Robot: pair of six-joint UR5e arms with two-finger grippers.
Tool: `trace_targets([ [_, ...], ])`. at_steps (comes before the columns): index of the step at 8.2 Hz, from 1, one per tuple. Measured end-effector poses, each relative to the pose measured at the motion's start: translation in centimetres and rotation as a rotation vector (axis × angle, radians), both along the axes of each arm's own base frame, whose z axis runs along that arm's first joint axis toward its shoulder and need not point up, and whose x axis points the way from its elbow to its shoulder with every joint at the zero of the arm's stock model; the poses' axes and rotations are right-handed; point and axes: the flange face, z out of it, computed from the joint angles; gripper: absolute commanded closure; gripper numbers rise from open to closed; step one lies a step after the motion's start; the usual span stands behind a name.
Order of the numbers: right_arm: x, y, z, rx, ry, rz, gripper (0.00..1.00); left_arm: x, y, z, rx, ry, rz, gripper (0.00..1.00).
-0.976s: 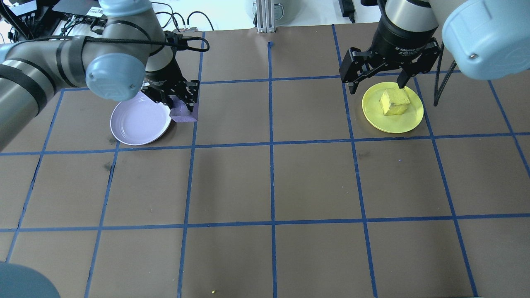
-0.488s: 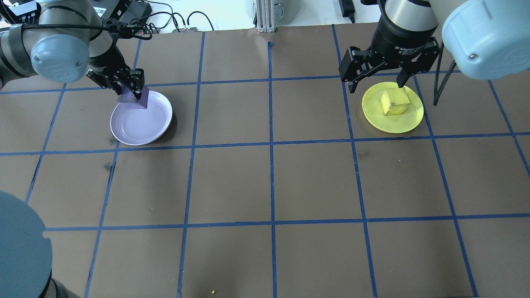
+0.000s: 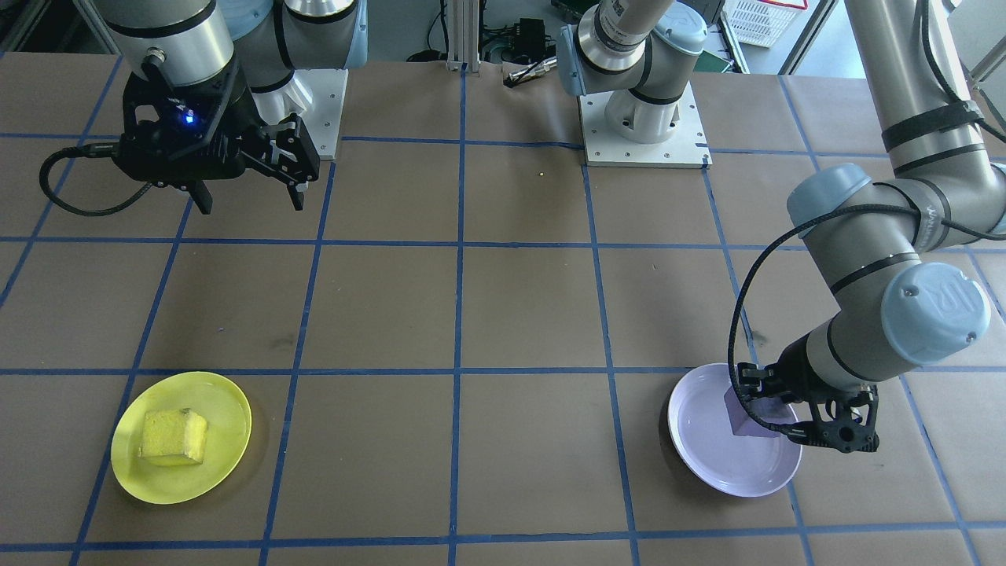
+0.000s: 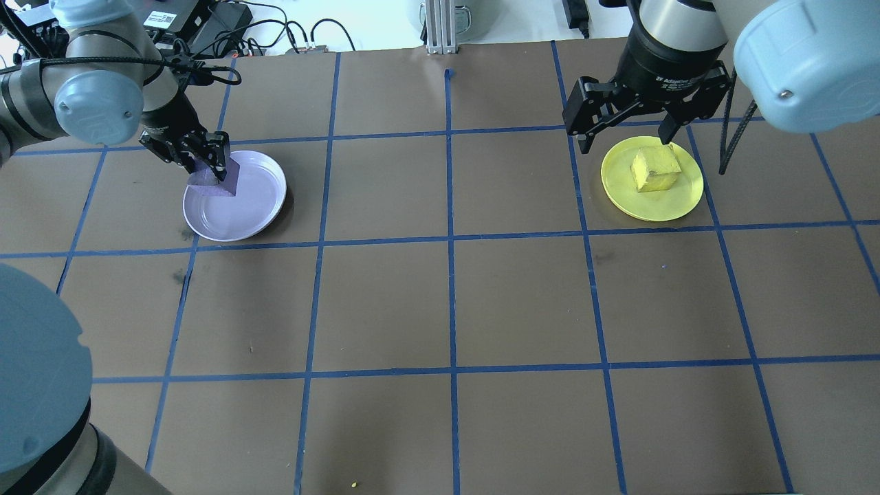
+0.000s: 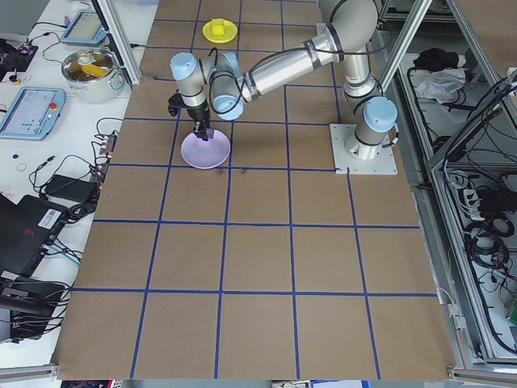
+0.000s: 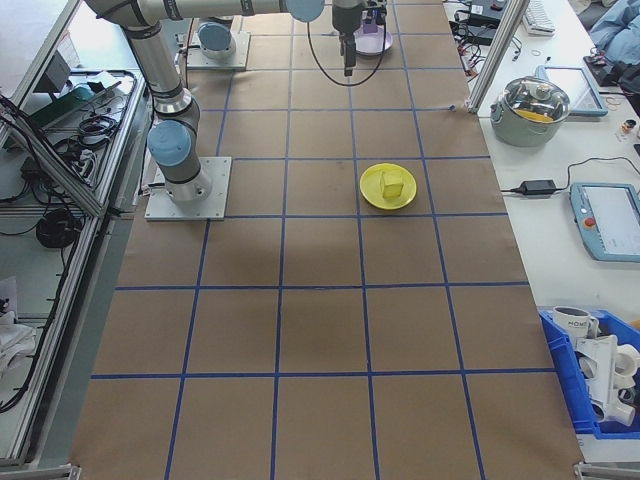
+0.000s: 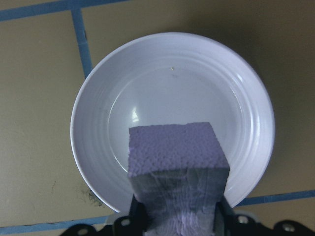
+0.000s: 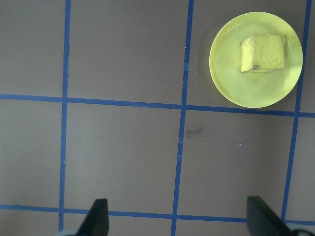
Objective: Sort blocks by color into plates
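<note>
Left claw (image 4: 210, 167) clamped on purple block (image 7: 174, 157) above lavender plate (image 7: 98, 108); right claw (image 3: 247, 196) wide.

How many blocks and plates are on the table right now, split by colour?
Yellow: 2, the yellow block lying in the yellow plate.
Purple: 2, the purple block held by the left tool over the lavender plate.
Blocks: 2.
Plates: 2.
Total: 4 things.
</note>
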Motion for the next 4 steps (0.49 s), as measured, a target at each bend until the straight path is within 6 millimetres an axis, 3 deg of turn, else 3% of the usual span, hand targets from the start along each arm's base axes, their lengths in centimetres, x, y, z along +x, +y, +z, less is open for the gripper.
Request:
trace_targets([
  [4, -0.04, -0.2, 0.12, -0.017, 0.0, 0.0, 0.0, -0.12, -0.65, -0.79, -0.025, 0.026, 0.006, 0.0],
])
